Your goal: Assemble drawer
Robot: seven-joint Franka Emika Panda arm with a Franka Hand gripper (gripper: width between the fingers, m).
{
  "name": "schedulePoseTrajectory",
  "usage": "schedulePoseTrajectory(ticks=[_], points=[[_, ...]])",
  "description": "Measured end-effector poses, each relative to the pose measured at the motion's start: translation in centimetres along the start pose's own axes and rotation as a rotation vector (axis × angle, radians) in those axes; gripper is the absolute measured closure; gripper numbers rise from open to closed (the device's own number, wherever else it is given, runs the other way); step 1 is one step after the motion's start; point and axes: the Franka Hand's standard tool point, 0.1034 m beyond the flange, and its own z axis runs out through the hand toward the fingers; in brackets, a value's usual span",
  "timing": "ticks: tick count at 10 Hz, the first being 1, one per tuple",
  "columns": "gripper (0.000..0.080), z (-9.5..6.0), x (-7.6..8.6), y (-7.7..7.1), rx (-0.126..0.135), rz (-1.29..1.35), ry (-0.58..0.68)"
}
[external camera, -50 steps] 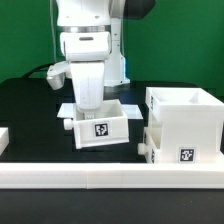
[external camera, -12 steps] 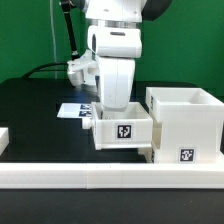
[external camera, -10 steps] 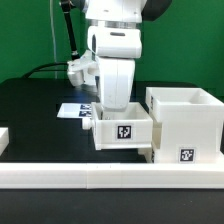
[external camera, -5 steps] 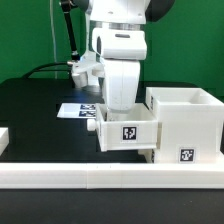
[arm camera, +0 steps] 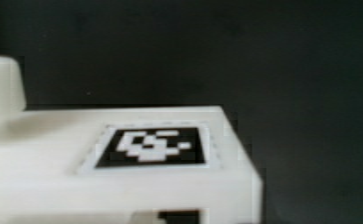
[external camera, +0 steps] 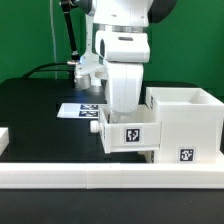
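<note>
In the exterior view my gripper (external camera: 124, 110) reaches down into a small white drawer box (external camera: 130, 136) with a black marker tag on its front. The fingertips are hidden behind the box wall. The box hangs just above the table. Its right side touches or nearly touches the larger white drawer housing (external camera: 186, 122) on the exterior view's right. The housing is open on top and has a tag low on its front. In the wrist view I see a white panel with a marker tag (arm camera: 151, 146) close up against black; the jaws do not show clearly.
The marker board (external camera: 72, 109) lies flat on the black table behind the drawer box. A long white rail (external camera: 100, 180) runs along the front edge. A small white part (external camera: 4, 140) sits at the exterior view's far left. Cables hang behind the arm.
The arm has carried the drawer box from the table's middle toward the exterior view's right, up to the housing.
</note>
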Motion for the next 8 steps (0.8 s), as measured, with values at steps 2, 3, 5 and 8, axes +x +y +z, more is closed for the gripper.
schedulePoseTrajectory(ticks=[2, 3, 5, 8], points=[[0.0755, 0.04, 0.03, -0.03, -0.002, 0.0, 0.001], [0.0755, 0.05, 0.02, -0.04, -0.001, 0.0, 0.001], [0.0755, 0.06, 0.03, -0.06, -0.001, 0.0, 0.001], [0.0755, 0.32, 0.25, -0.5, -0.005, -0.003, 0.005]])
